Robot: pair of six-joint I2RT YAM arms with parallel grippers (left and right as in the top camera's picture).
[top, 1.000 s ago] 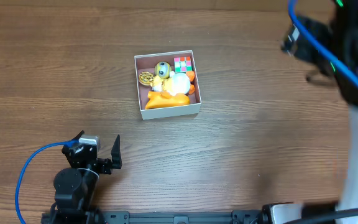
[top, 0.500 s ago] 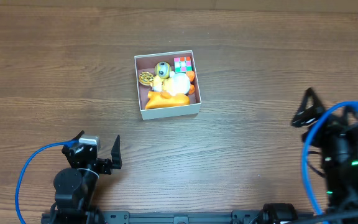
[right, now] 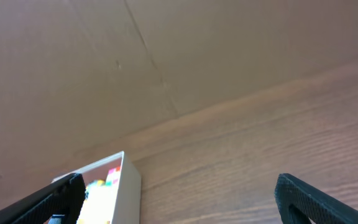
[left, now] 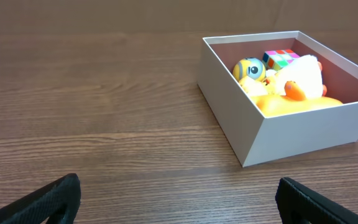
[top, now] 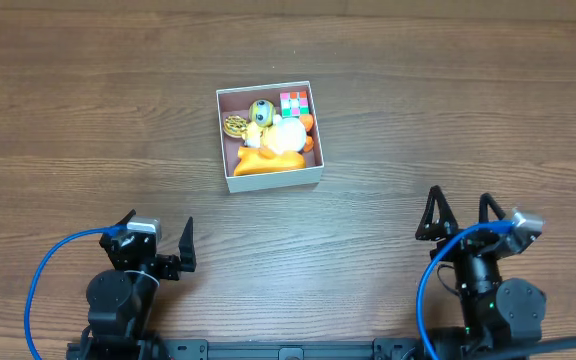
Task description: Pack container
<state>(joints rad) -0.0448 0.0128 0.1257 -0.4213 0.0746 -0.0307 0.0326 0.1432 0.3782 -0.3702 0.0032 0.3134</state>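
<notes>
— How did the claws stand?

— Both were spread wide with nothing between the fingers. The left claw and the right claw sat at the near edge of the table, well apart. A blue cable looped out beside the left one.

— And the container?

— The container stood on the wood ahead of the left claw and off to its right. From the right claw it was ahead and well to the left. Neither claw touched it. The right wrist camera caught only one white corner, low at its left finger.

— What was in it?

— Toys, packed close. An orange toy lay against the wall nearest the claws. A white round one was just behind it, touching it. Farther back sat a yellow figure with a big eye. Left of that was a small brown disc, perhaps a waffle; it was too small to be sure. A coloured cube was by the far wall, right of the figure.
</notes>
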